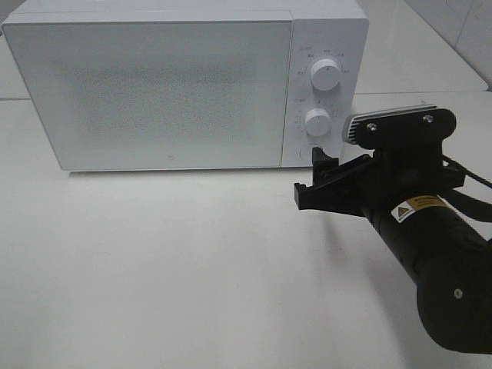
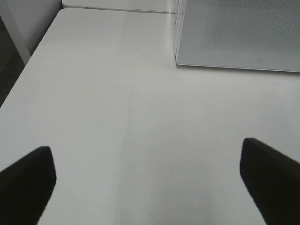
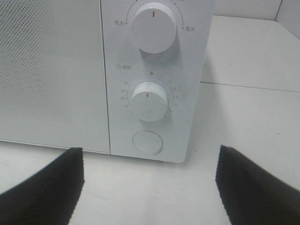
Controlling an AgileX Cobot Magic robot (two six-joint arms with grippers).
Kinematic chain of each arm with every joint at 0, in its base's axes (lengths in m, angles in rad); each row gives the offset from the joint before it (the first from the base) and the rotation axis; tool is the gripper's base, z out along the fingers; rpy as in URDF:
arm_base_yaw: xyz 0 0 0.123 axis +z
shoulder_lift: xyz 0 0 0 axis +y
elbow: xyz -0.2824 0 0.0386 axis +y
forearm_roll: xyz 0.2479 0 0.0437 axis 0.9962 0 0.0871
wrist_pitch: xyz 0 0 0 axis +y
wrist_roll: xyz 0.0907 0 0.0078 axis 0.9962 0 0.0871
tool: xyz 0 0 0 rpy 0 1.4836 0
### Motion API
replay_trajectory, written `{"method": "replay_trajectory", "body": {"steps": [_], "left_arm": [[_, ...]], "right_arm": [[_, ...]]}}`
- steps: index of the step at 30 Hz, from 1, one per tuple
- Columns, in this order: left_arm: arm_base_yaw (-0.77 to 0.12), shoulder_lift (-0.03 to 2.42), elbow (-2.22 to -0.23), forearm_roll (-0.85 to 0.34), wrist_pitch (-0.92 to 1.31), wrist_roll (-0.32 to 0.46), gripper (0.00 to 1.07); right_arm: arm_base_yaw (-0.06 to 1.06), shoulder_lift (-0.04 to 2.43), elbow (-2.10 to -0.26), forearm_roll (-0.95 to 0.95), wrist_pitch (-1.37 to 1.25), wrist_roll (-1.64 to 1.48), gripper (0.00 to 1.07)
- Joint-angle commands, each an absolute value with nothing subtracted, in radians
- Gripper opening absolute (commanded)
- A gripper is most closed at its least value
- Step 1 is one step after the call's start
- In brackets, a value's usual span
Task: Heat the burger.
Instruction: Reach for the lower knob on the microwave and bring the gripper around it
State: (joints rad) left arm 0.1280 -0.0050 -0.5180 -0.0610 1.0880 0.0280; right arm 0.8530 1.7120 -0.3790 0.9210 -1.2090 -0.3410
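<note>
No burger to see, and the white microwave (image 1: pixel 154 92) door is shut
The right gripper (image 1: pixel 310 175) is near the round button (image 3: pixel 147 142) under the two knobs, fingers spread wide and holding nothing; the left gripper (image 2: pixel 145 183) is over the white table (image 2: pixel 117 93), fingers spread wide too

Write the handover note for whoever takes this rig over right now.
Left gripper: open, empty, over the table.
Right gripper: open, empty, close to the round button on the microwave.
Its door is shut; burger out of sight, possibly inside.
Timer knob at zero, so heating seems not started.
Left: confirm the burger is in, then set the timer.
</note>
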Motion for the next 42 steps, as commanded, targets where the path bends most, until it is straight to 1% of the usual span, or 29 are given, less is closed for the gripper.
{"method": "replay_trajectory", "body": {"steps": [1,9,16,24,42], "left_arm": [[0.133,-0.022,-0.518,-0.059,1.073,0.022,1.01],[0.133,-0.022,-0.518,-0.059,1.073,0.022,1.01],[0.133,-0.022,-0.518,-0.059,1.073,0.022,1.01],[0.133,-0.022,-0.518,-0.059,1.073,0.022,1.01],[0.133,-0.022,-0.518,-0.059,1.073,0.022,1.01]], "right_arm": [[0.865,1.719,-0.394,0.930,-1.400,-0.329,0.75],[0.861,1.725,-0.410,0.938,-1.399,-0.302,0.75],[0.817,1.792,-0.484,0.924,-1.401,-0.318,0.75],[0.813,1.862,-0.549,0.929,-1.400,-0.318,0.75],[0.691,2.000,-0.715,0.851,-1.333,-0.315,0.75]]}}
